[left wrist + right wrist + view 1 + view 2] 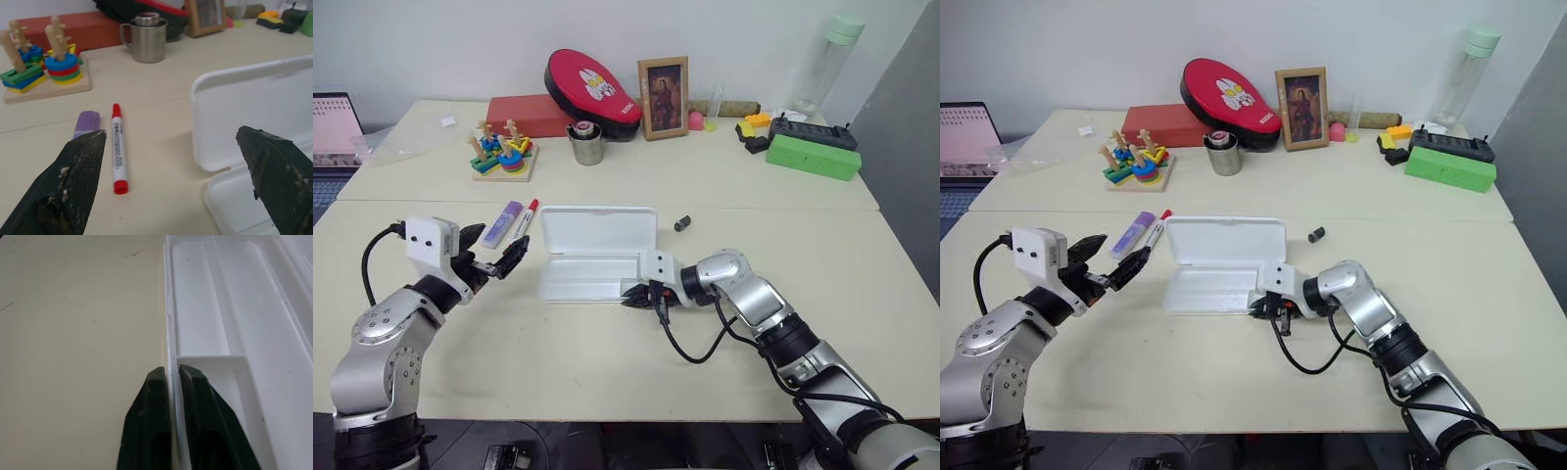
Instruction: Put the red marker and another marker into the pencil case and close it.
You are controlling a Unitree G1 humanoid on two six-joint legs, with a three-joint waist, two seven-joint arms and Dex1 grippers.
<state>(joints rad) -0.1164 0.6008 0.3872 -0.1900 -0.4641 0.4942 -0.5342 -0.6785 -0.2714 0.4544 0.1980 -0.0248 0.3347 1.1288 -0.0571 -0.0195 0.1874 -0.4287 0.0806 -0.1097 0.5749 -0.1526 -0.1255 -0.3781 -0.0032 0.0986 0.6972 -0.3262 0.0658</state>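
Cream table (607, 372). The pencil case (597, 235) lies open near its middle, lid laid back flat, its tray on the near side with bare compartments. Left of the lid, just beside it, lie the lilac marker (502, 223) and the red marker (525, 219), side by side and close together, both outside the case.

Right gripper (169, 377) sits at the near right corner of the tray, its fingers pinched onto the thin front wall, one inside and one outside. Left gripper (487, 255) hovers spread wide and holding nothing, just short of the two markers. A small black cylinder (682, 223) lies right of the lid.
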